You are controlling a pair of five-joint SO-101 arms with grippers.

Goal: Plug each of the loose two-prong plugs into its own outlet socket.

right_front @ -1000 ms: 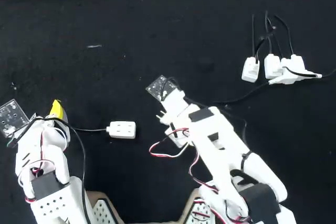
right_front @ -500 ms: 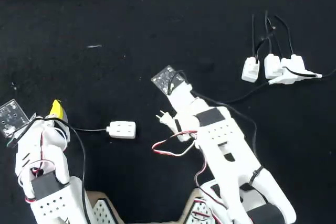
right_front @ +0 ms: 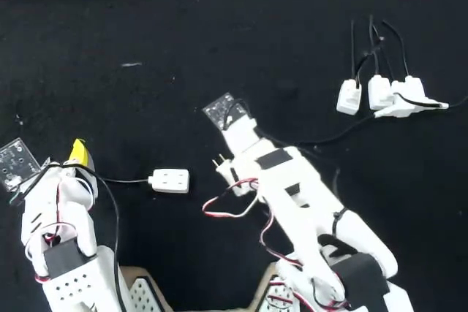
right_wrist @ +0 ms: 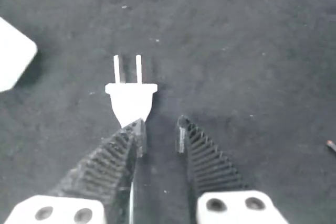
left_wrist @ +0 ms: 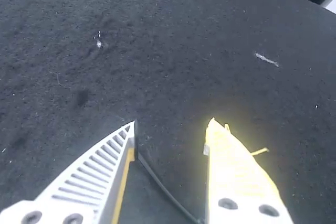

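Note:
A white two-prong plug (right_wrist: 130, 95) lies on the black mat with its prongs pointing away from my right gripper (right_wrist: 157, 124). The gripper stands open by a narrow gap, and the plug's tail end touches the tip of one finger; nothing lies between the fingers. From above, the plug (right_front: 219, 161) sits just left of the right arm's front. A white outlet socket (right_front: 170, 180) lies a short way left of it, on a black cable that runs to the left arm. My left gripper (left_wrist: 170, 129) is open low over the mat, with that thin black cable (left_wrist: 157, 179) passing between its fingers.
A cluster of white plugs and sockets (right_front: 380, 93) with black cables lies at the back right. A black cable (right_front: 344, 131) trails from it toward the right arm. A white corner of the outlet socket (right_wrist: 13, 53) shows near the plug.
The right arm's front swung right and then back left. The plug has ended up slightly further left. The left arm and the outlet socket have kept still.

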